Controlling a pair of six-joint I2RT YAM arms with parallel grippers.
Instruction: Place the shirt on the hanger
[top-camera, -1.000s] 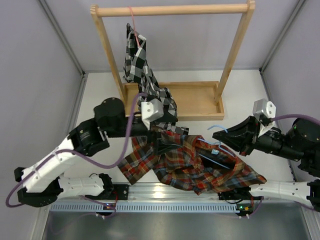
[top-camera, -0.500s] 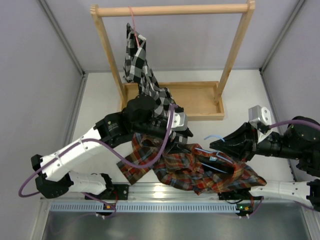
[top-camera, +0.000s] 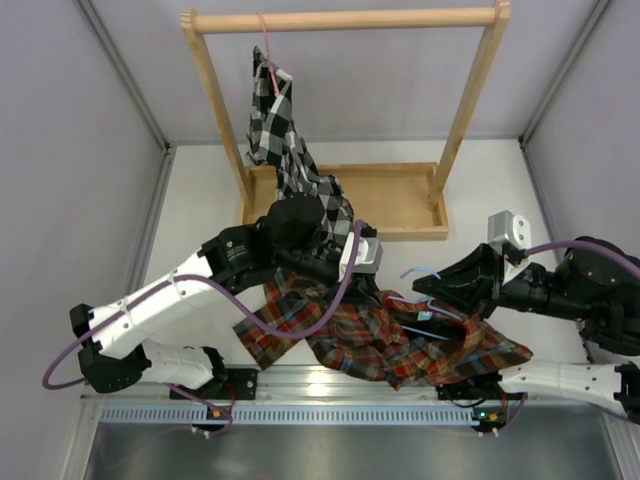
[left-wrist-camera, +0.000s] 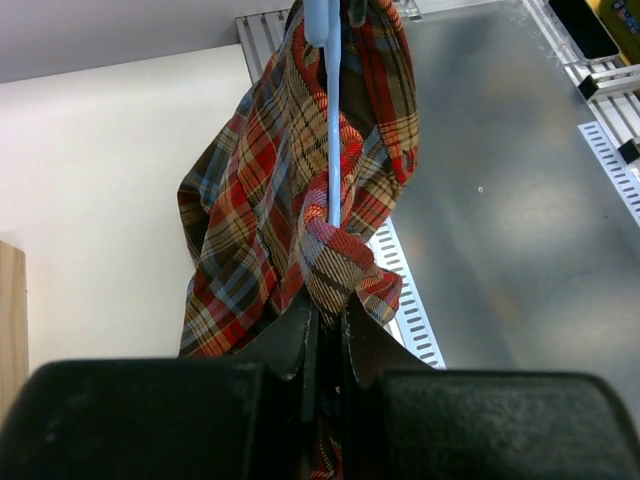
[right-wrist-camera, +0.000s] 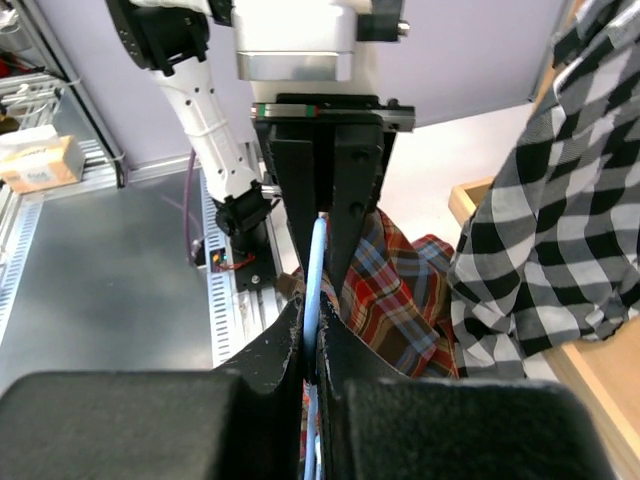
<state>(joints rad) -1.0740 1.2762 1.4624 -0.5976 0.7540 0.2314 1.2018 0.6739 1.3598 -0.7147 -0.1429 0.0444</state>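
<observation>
The red, orange and dark blue plaid shirt (top-camera: 400, 345) lies bunched near the table's front edge, its upper part lifted between the two arms. The light-blue wire hanger (top-camera: 424, 274) shows its hook above the fabric. In the left wrist view my left gripper (left-wrist-camera: 327, 312) is shut on a fold of the shirt (left-wrist-camera: 250, 220), with the hanger wire (left-wrist-camera: 333, 150) running straight ahead of it. My right gripper (right-wrist-camera: 312, 322) is shut on the hanger wire (right-wrist-camera: 318, 255), facing the left gripper's fingers (right-wrist-camera: 300, 200), and the shirt (right-wrist-camera: 400, 290) hangs beside them.
A wooden rack (top-camera: 340, 20) with a tray base (top-camera: 400, 200) stands at the back. A black-and-white checked shirt (top-camera: 285, 140) hangs from it on a pink-red hanger (top-camera: 266, 50), close behind the left wrist. An aluminium rail (top-camera: 300, 380) borders the front.
My left arm swung down and right over the shirt, and its jaws closed on the fabric beside the hanger. The right gripper shifted left with the hanger.
</observation>
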